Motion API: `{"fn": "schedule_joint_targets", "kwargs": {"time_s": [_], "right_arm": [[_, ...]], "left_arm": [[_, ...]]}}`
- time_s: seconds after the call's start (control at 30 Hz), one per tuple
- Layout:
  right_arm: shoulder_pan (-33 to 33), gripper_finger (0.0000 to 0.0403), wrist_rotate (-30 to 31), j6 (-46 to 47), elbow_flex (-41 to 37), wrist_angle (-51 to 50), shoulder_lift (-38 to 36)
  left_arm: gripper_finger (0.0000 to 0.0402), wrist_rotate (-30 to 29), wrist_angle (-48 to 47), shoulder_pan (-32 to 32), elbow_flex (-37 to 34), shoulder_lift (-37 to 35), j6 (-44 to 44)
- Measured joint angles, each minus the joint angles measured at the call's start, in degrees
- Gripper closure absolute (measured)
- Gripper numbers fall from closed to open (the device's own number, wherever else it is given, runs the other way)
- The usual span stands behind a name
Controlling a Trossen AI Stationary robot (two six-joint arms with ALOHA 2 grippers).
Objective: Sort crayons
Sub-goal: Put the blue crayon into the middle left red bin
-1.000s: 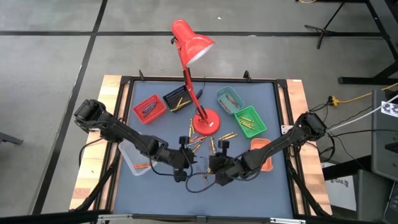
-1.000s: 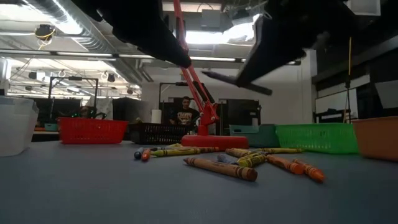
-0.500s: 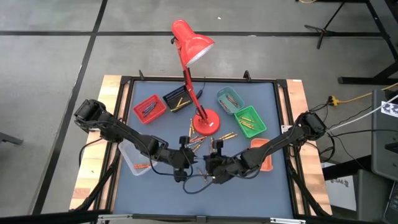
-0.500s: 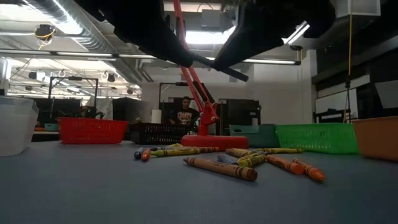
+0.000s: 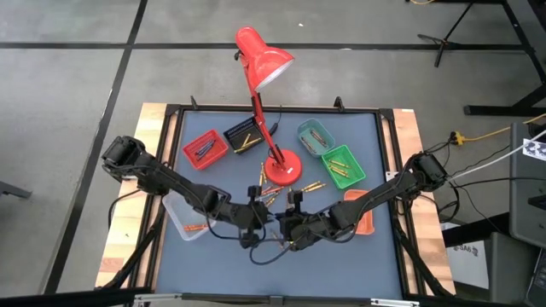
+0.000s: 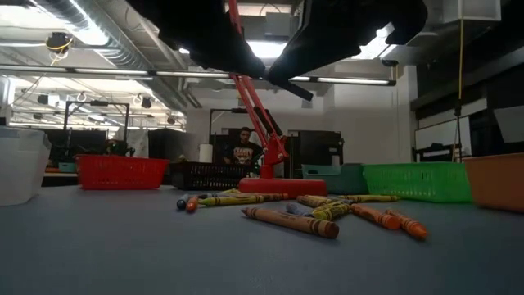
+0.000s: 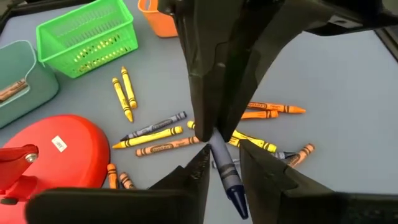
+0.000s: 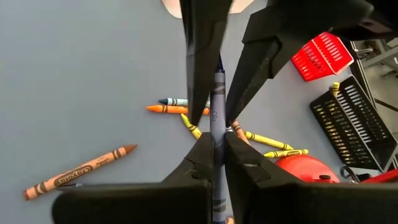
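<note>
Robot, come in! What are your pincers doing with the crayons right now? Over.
Right pincer shut on blue-grey crayon, held above the table. Left pincer around the crayon's other end, handover under way. Loose crayons below. Nothing in the way.

Two slender black jointed arms are seen from above, each built of dull dark links with rounded bulkier housings at the outer joints. Thin black cables are looped below the wrists. The left gripper and right gripper are made of matte black, flat, tapering fingers.
</note>
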Motion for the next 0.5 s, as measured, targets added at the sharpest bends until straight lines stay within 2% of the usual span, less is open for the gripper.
{"fn": "schedule_joint_targets", "kwargs": {"time_s": [0.27, 0.5], "right_arm": [[0.00, 0.0386, -0.02, 0.17, 0.00, -0.22, 0.00], [0.00, 0.0385, -0.01, 0.20, 0.00, -0.31, 0.00]], "left_arm": [[0.0385, -0.09, -0.27, 0.71, 0.00, 0.00, -0.22], [0.0394, -0.07, -0.29, 0.82, 0.00, 0.00, -0.22]]}}
